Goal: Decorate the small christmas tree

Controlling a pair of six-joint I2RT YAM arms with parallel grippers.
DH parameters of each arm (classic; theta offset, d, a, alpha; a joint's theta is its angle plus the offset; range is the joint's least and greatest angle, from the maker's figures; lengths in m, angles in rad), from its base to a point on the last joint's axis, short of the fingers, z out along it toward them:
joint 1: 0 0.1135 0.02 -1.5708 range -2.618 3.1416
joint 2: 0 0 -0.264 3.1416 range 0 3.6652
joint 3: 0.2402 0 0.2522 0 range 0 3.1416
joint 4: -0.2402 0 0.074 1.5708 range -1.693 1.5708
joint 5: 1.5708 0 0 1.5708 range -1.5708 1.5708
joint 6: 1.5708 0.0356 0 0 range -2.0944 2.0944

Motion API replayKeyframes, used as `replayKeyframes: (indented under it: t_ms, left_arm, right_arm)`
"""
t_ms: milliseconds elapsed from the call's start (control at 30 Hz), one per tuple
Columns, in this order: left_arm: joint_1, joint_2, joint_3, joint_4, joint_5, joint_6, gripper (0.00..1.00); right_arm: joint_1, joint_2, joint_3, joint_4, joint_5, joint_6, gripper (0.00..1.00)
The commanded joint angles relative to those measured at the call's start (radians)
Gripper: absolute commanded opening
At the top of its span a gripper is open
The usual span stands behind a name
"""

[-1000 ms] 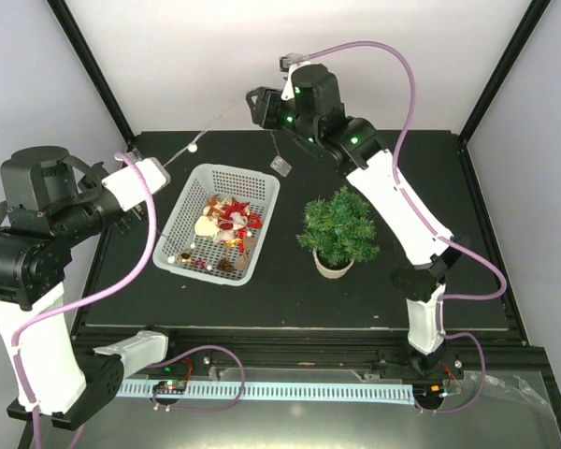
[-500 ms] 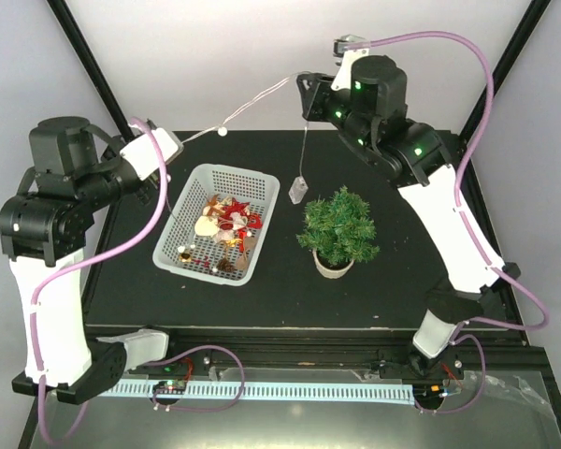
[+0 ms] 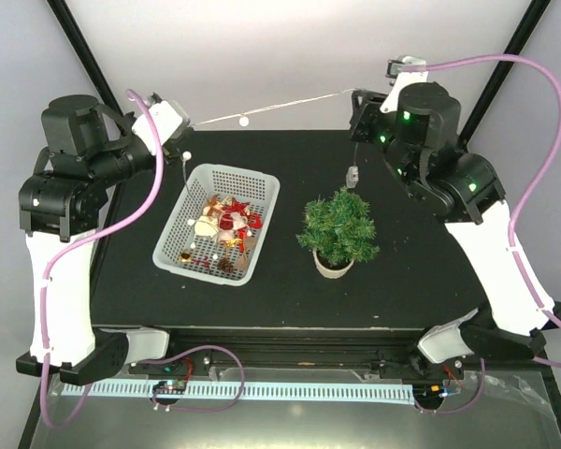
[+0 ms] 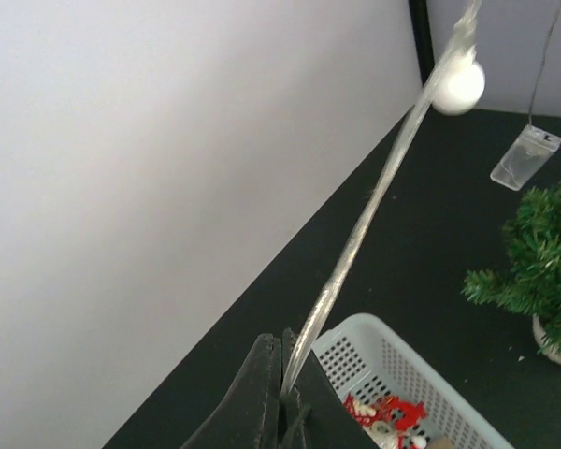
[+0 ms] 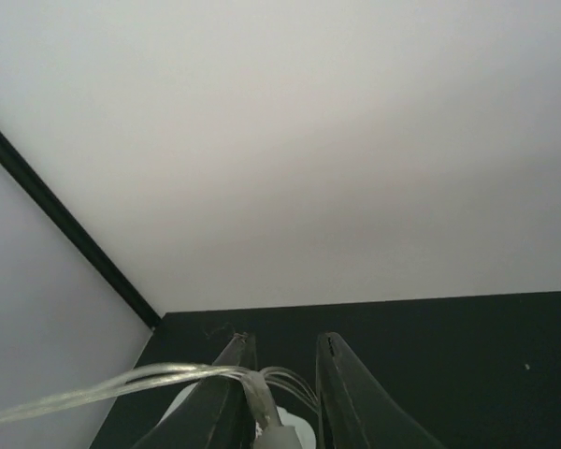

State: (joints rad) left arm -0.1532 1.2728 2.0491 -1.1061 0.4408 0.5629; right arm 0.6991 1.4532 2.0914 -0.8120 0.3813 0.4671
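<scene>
The left pincer (image 4: 282, 393) is pressed together on the light string (image 4: 374, 201), which is seen running straight out from between its tips, past a white bead (image 4: 456, 86), towards the far side of the counter (image 3: 421, 281). At the other end the right pincer (image 5: 279, 402) is narrowed on a bunch of the same clear strands, and the string is judged to be pinched there too, since it is carried in the air from that point.

Over the last second both arms have been raised and drawn apart. The right pincer has been swung away from the basket's far corner and out beyond the tree, and the sagging string has been pulled into a nearly level line between the two pincers. The battery box (image 3: 352, 174), hanging by the basket a second ago, is now dangled just above the tree top.

The small christmas tree (image 3: 338, 227) is standing upright in its pale pot (image 3: 333, 267) at mid-counter, right of the basket, and nothing has yet been hung on it. With the string spread and raised, lowering and winding it around the branches is judged to be the next step.

The white mesh basket (image 3: 175, 224) is left untouched. In it a loose heap of ornaments (image 3: 226, 220) is seen: red, cream and brown pieces, too small to be told apart.
</scene>
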Motion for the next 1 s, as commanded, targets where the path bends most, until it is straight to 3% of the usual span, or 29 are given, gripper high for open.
replayKeyframes:
  t_ms: [0, 233, 667, 833, 967]
  left_arm:
    - [-0.017, 0.028, -0.032, 0.094, 0.071, -0.061, 0.01]
    - [-0.111, 0.08, -0.066, 0.098, 0.056, -0.059, 0.02]
    - [-0.299, 0.187, -0.075, 0.119, -0.058, -0.06, 0.02]
    - [-0.332, 0.24, -0.076, 0.116, -0.077, -0.068, 0.02]
    - [-0.34, 0.291, -0.076, 0.099, -0.092, -0.076, 0.02]
  right_arm:
    - [-0.014, -0.043, 0.002, -0.01, 0.111, -0.037, 0.2]
    - [-0.017, -0.097, -0.043, -0.079, 0.235, -0.044, 0.16]
    - [-0.021, -0.269, -0.273, -0.144, 0.337, -0.009, 0.16]
    - [-0.021, -0.281, -0.315, -0.205, 0.363, 0.02, 0.15]
    - [-0.022, -0.275, -0.358, -0.289, 0.397, 0.081, 0.09]
